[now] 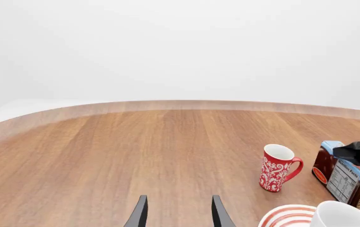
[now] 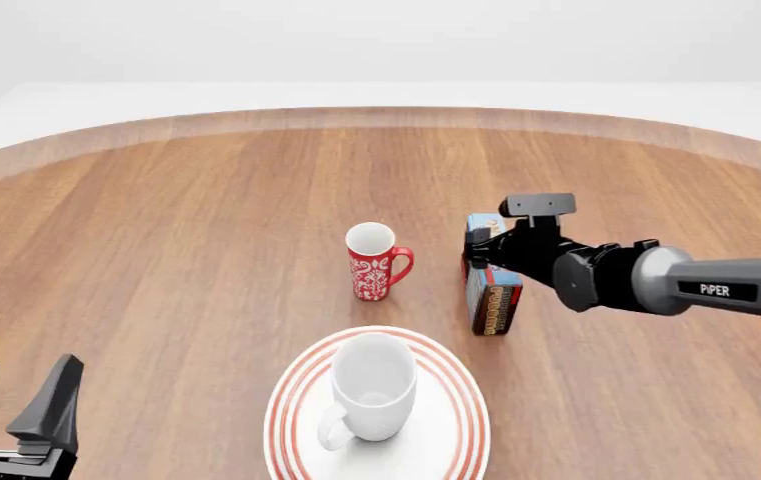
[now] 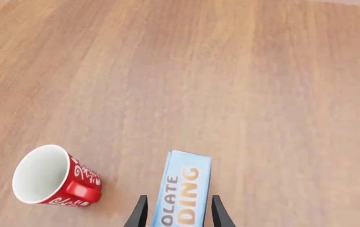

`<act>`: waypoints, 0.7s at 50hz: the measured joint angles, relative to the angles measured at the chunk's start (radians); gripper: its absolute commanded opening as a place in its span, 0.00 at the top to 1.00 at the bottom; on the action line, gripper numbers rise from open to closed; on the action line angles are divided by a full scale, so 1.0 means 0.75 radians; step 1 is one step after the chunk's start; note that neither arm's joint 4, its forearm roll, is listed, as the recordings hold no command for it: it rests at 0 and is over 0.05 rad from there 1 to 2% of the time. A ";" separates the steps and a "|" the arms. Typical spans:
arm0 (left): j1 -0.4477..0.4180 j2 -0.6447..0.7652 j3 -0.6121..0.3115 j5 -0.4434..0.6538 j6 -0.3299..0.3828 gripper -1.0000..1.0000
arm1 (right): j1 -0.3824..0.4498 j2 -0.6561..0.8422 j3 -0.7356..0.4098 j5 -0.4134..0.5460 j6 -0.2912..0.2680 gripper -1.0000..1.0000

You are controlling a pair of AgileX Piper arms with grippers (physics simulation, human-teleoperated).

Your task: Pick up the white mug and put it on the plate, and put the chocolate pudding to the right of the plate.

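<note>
White mug [image 2: 369, 390] sits upright on the plate [image 2: 454, 425], glossy and plain, its loop handle turned toward my side of the table [image 2: 193, 230]. I see the plate's red-orange rings circling out from under it, and the plate lies close to the near edge in the front view.

My right hand [image 3: 176, 213] has its two dark fingers [image 3: 139, 213] on either side of the chocolate pudding [image 2: 494, 295], the light blue lettered face of the box filling the gap between them in the right wrist view. I cannot tell whether the pads are actually pressing on the cardboard or just flanking it. The box stands on the table behind and to the right of the plate, its patterned dark brown and red end facing me.

My left hand [image 2: 13, 400] is spread wide with nothing in it, low at the near left corner, well apart from everything.

Behind the plate, left of the box, stands the slim red mug [image 2: 373, 262] with white scrollwork, upright, handle pointing right toward the box; the two are near but not touching.

Wood-grain planks run away from me to a curved far rim, and I see broad bare wood on the left half and to the right of the plate.
</note>
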 measured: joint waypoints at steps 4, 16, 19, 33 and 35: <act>0.001 0.000 0.000 0.000 -0.001 0.00 | 0.001 0.005 -0.003 0.000 0.003 0.00; 0.001 0.001 0.000 -0.002 -0.001 0.00 | 0.004 0.018 -0.009 -0.004 0.015 0.00; 0.001 -0.001 0.000 0.000 -0.001 0.00 | 0.004 0.020 -0.010 -0.005 0.017 0.00; 0.001 -0.004 0.000 0.003 -0.001 0.00 | 0.007 0.036 -0.017 -0.010 0.031 0.00; 0.001 -0.004 0.000 0.003 -0.001 0.00 | 0.008 0.039 -0.019 -0.010 0.035 0.00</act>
